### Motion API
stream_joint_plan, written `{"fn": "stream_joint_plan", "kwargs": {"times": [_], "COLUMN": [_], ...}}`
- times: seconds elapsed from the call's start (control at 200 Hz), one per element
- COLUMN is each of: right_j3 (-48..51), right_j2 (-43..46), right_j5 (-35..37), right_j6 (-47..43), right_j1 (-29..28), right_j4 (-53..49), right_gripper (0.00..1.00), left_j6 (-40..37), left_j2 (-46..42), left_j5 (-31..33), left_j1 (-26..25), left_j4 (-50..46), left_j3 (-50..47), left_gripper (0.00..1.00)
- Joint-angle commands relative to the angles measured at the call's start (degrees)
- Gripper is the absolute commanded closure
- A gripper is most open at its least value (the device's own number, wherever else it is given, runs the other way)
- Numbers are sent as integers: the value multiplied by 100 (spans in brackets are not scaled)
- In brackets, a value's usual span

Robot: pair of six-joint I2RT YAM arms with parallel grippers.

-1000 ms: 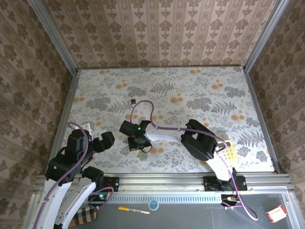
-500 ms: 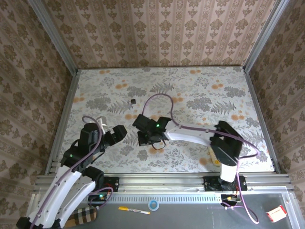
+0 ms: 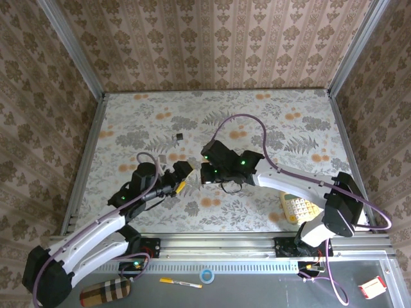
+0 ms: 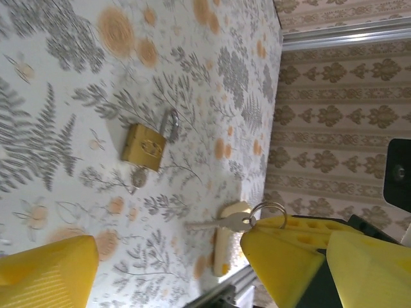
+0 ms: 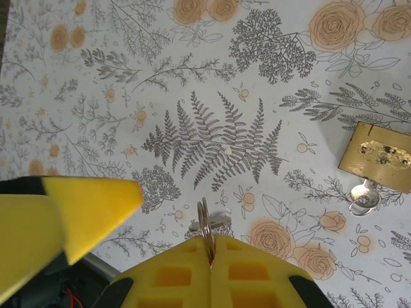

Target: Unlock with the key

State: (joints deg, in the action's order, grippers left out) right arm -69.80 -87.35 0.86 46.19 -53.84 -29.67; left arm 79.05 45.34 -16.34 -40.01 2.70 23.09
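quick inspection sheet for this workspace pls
surface: floral-print table
job's things: padlock flat on table, a ringed key at its base; both beyond the arms
clutter: calculator by right arm; pen and tape roll on front ledge
grippers: left gripper open; right gripper shut on silver key by its ring
cables: purple cables looping over both arms
surroundings: patterned walls, metal frame
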Motion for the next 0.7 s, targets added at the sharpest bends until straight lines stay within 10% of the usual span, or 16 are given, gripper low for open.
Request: {"fn": "stream_joint_plan", "kwargs": {"times": [0.0, 0.695], "right_j3": [201, 1225], "right_j2": [371, 1144], "right_j5": [-85, -688], "right_j6": [-32, 339], "right_j1": [41, 155], "right_j4": [283, 1658], "right_gripper": [100, 100], "left_j6": [688, 2587], "left_j2": [162, 1518], "left_j5": [18, 527], "left_j1": [-247, -912], "left_j4": [1105, 3670], "left_j3": [19, -552], "left_gripper": [8, 14]}}
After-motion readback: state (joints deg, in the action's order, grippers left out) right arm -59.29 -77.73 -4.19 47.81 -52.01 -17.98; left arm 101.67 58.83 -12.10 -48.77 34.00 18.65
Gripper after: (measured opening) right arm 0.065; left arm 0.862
